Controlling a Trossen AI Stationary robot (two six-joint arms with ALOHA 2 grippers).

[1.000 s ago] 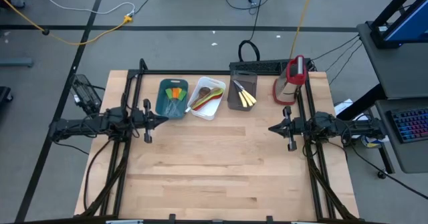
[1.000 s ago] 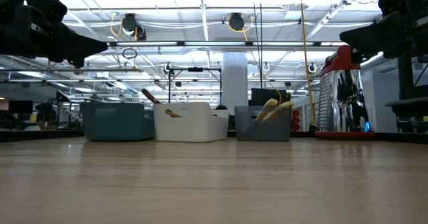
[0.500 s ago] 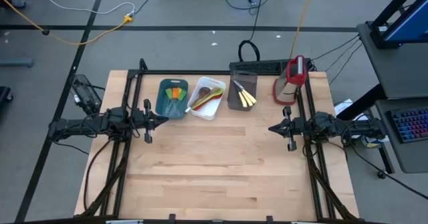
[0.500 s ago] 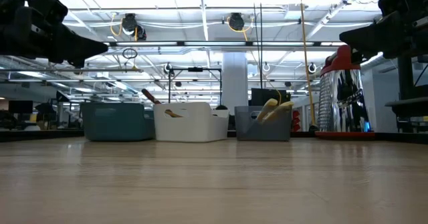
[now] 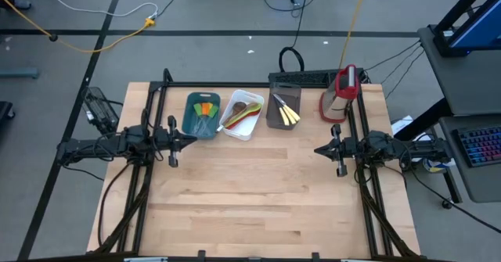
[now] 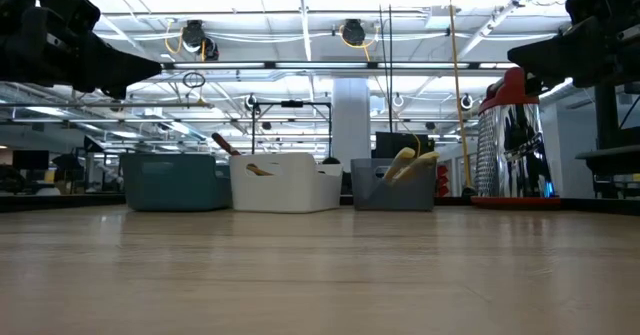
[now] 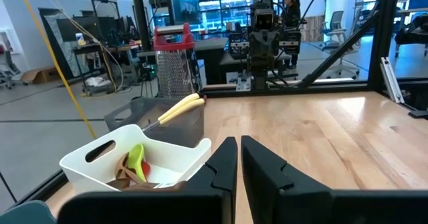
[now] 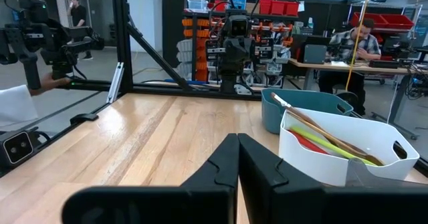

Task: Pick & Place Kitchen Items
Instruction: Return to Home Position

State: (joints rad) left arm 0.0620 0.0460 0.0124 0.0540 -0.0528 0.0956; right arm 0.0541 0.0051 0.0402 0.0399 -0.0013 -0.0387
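The left gripper (image 5: 190,141) hangs over the table (image 5: 258,207) at 9 o'clock and points to 3 o'clock. Its two fingers (image 7: 224,158) are pressed almost together, with only a thin crack between them. They hold nothing and touch nothing.

The right gripper (image 5: 318,149) hangs at 3 o'clock and points to 9 o'clock. Its fingers (image 8: 253,158) are also pressed close together, with nothing in them.

The two grippers face each other, well apart. Bare wood runs between them and down to the 6 o'clock edge.

Three trays sit side by side near the 12 o'clock edge. The spatulas (image 5: 205,109) lie in the teal tray (image 5: 190,121). The spoons (image 5: 241,113) lie in the white tray (image 5: 235,131). The knives (image 5: 290,116) lie in the grey tray (image 5: 272,120). A red-topped grater (image 5: 339,94) stands just beside the grey tray, at about 1 o'clock.
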